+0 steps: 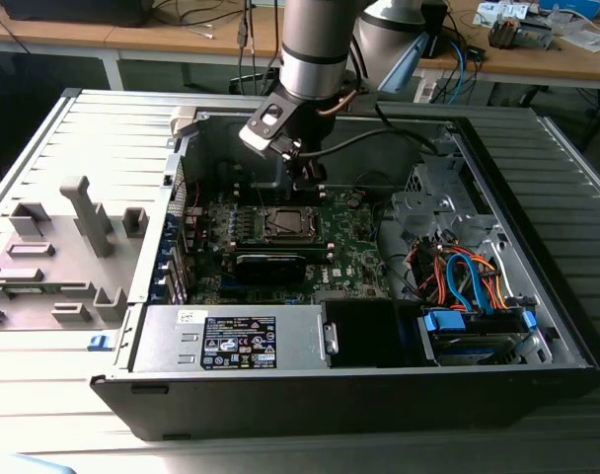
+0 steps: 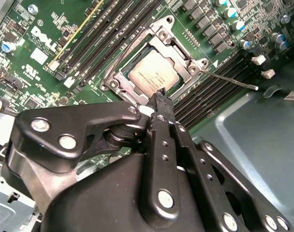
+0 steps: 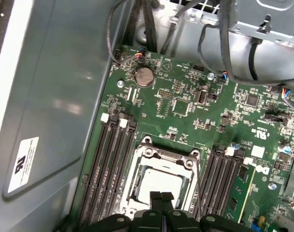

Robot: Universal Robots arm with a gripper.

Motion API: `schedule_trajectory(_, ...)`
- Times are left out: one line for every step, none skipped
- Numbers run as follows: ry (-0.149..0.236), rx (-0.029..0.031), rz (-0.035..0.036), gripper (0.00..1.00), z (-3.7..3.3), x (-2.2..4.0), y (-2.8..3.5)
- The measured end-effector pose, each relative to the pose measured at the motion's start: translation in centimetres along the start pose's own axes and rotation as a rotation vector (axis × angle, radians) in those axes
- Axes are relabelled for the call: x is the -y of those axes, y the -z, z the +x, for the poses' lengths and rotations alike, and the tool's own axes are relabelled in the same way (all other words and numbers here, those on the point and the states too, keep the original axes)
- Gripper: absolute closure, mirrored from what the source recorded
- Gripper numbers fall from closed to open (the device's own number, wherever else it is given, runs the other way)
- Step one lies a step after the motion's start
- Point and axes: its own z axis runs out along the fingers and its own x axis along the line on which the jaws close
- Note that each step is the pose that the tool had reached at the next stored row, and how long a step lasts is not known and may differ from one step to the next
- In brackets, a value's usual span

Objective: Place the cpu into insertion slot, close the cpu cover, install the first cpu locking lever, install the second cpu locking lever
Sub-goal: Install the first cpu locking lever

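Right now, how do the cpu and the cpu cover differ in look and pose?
The cpu is a solid plate with a dull grey top; the cpu cover is an open frame of shinier metal. The cpu sits inside the window; the cpu cover lies around it. Both are square, metal and lie flat.

In the exterior view you count one arm [image 1: 315, 39], one open computer case [image 1: 537, 296], one insertion slot [image 1: 280, 223], one power supply [image 1: 231, 341] at seven o'clock of it and one drive bay [image 1: 478, 331] at four o'clock. In the second wrist view you count one cpu [image 2: 152, 75], one cpu cover [image 2: 181, 50], two lever rods [image 2: 231, 79] and one gripper [image 2: 160, 94]. In the first wrist view you count one coin cell [image 3: 144, 76] and two banks of memory slots [image 3: 110, 164].
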Motion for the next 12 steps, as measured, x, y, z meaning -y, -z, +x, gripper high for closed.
schedule_trajectory(0.008, 0.0003, 0.0001, 0.89, 0.0, 0.0, 0.0)
schedule_trajectory(0.014, 0.0006, 0.0001, 0.89, 0.0, 0.0, 0.0)
schedule_trajectory(0.024, 0.0013, 0.0003, 0.89, 0.0, 0.0, 0.0)
schedule_trajectory(0.03, 0.0016, 0.0003, 0.89, 0.0, 0.0, 0.0)
schedule_trajectory(0.041, 0.0025, 0.0005, 0.89, 0.0, 0.0, 0.0)
schedule_trajectory(0.053, 0.0045, 0.0011, 0.89, 0.0, 0.0, -0.01)
schedule_trajectory(0.059, 0.0053, 0.0014, 0.89, 0.0, 0.0, 0.0)
schedule_trajectory(0.062, 0.0056, 0.0015, 0.89, 0.0, 0.0, 0.0)
schedule_trajectory(0.071, 0.0063, 0.0016, 0.89, 0.0, 0.0, 0.0)
schedule_trajectory(0.074, 0.0065, 0.0017, 0.89, 0.0, 0.0, 0.0)
schedule_trajectory(0.077, 0.0068, 0.0017, 0.89, 0.0, 0.0, 0.0)
schedule_trajectory(0.082, 0.007, 0.0018, 0.89, 0.0, 0.0, 0.0)
